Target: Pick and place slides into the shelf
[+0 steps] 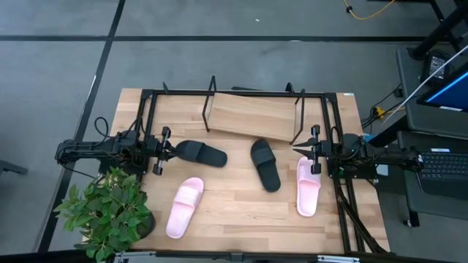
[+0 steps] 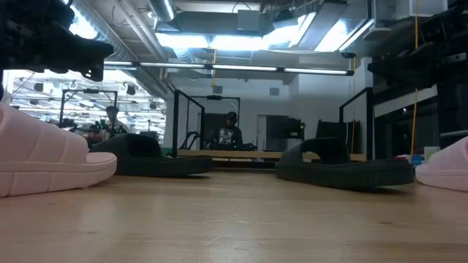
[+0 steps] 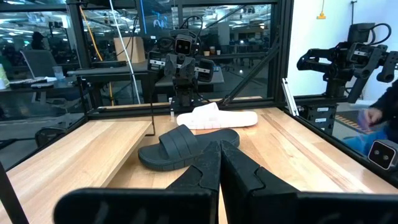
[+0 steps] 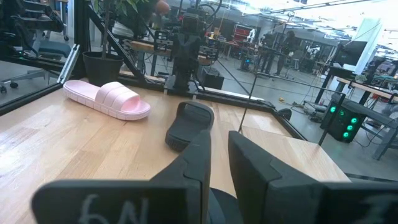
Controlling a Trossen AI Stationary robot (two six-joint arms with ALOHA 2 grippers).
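Two black slides (image 1: 199, 153) (image 1: 265, 164) and two pale pink slides (image 1: 184, 207) (image 1: 308, 186) lie soles down on the wooden tabletop. The shelf (image 1: 252, 117), a tilted board in a black wire frame, stands at the far middle with nothing on it. My left gripper (image 1: 170, 150) hovers level at the table's left, shut, just short of the left black slide. My right gripper (image 1: 306, 150) hovers level at the right, above the far end of the right pink slide. Its fingers (image 4: 200, 155) stand a narrow gap apart with nothing between them.
A potted plant (image 1: 110, 212) stands at the near left corner. A black frame (image 1: 146, 98) runs around the table's edges. People show in the room beyond the far edge (image 2: 230, 131).
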